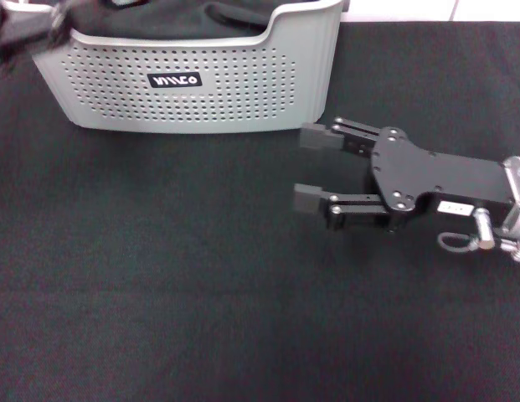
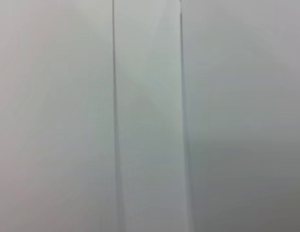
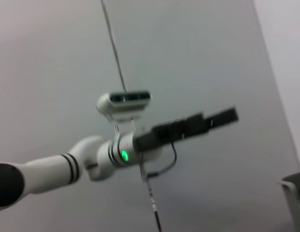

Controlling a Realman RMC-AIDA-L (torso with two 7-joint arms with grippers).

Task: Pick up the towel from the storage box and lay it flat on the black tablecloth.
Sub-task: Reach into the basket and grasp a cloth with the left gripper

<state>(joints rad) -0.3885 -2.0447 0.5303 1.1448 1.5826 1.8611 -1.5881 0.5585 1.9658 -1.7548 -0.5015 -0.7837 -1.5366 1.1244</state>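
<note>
The storage box (image 1: 243, 105), a light grey perforated basket with a black label, stands at the back of the black tablecloth (image 1: 159, 276). Dark folded cloth, the towel (image 1: 159, 21), lies inside it below the rim. My right gripper (image 1: 310, 167) hovers over the tablecloth just in front of the box's right corner, open, with nothing between its fingers. My left arm shows blurred at the box's far left corner (image 1: 25, 33). In the right wrist view the left gripper (image 3: 207, 121) is raised in the air against a pale wall.
Bare black fabric spreads in front of the box and to its left. A white strip of floor or wall shows beyond the cloth's far right edge (image 1: 427, 8). The left wrist view holds only a pale wall.
</note>
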